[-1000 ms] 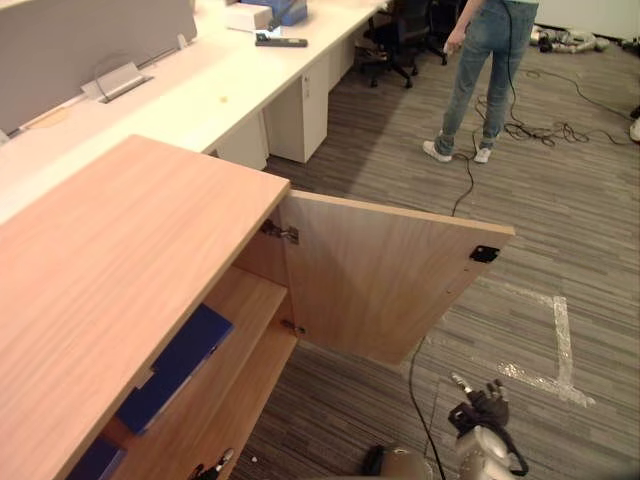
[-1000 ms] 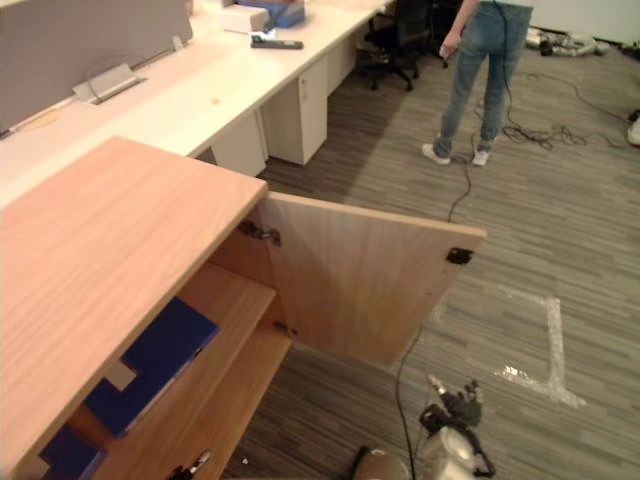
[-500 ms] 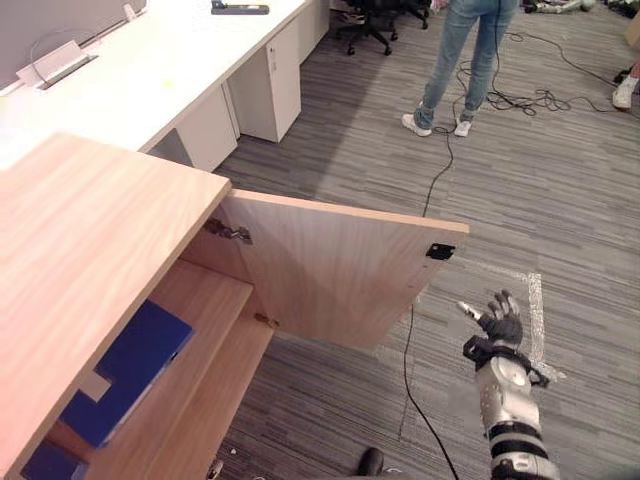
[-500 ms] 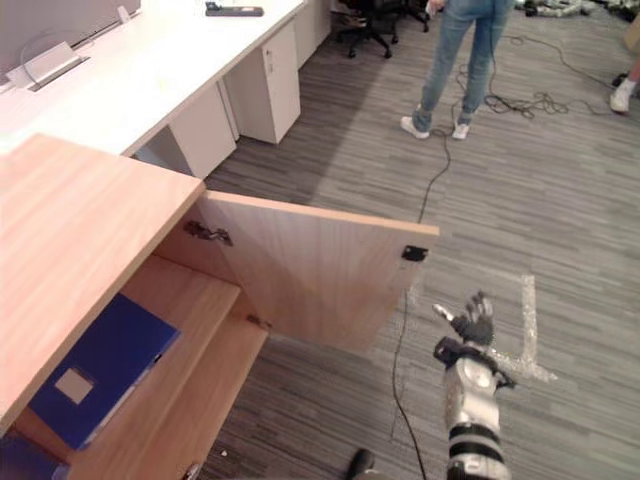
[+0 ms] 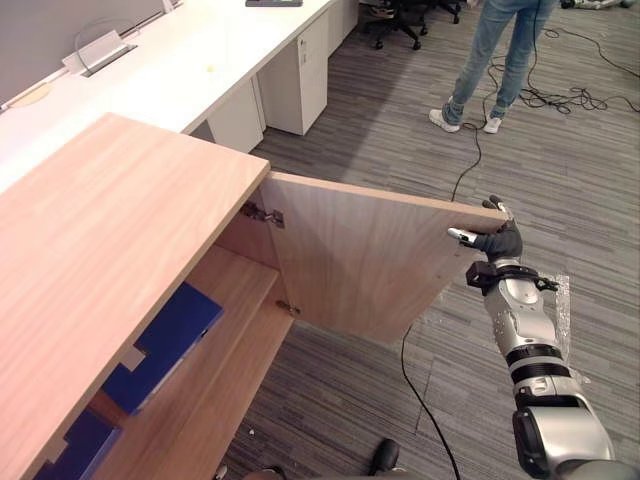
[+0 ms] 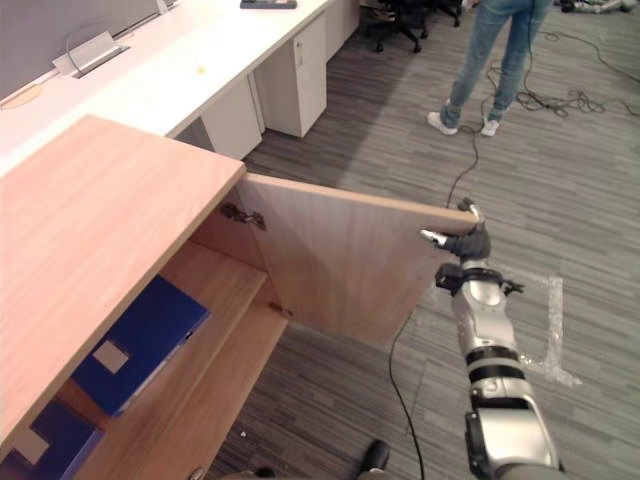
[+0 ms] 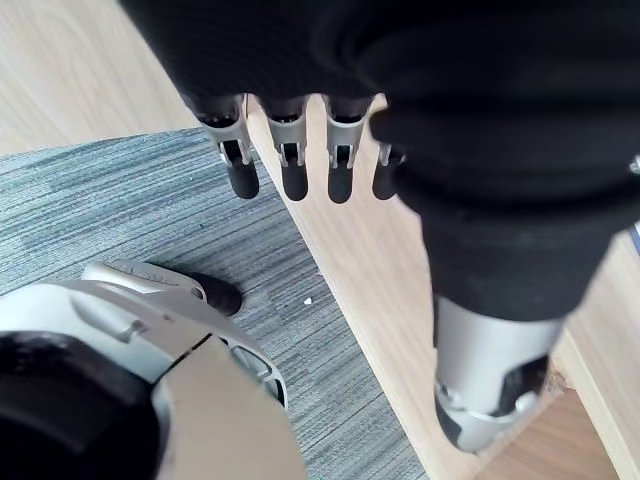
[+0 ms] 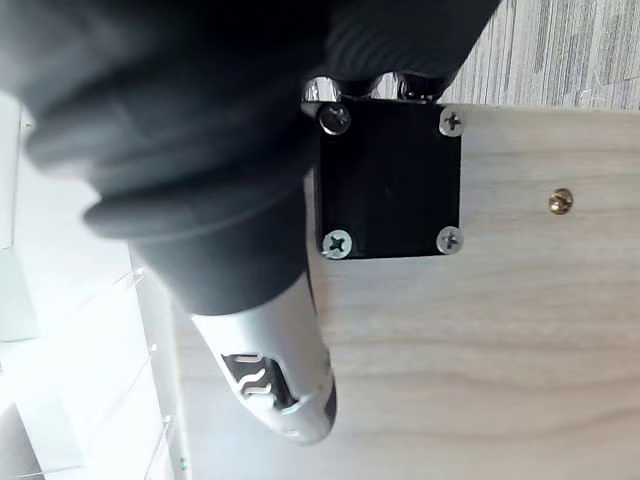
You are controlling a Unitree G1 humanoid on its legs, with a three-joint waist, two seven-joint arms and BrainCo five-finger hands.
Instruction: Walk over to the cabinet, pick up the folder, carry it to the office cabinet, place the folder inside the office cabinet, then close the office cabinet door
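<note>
Right robot hand (image 5: 497,243) reaches the open cabinet door (image 5: 360,260) at its top free corner; grip impossible to tell. Left robot hand (image 7: 291,165) hangs relaxed and open. Blue folder (image 5: 165,345) lies on the cabinet shelf (image 5: 235,290).

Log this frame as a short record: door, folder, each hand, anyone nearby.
cabinet door: open, swung out wide
folder: blue, lying on the upper shelf inside the cabinet
right hand: at the door's free top corner, beside its black plate
left hand: fingers straight, holding nothing
person: standing on the carpet beyond the door
</note>
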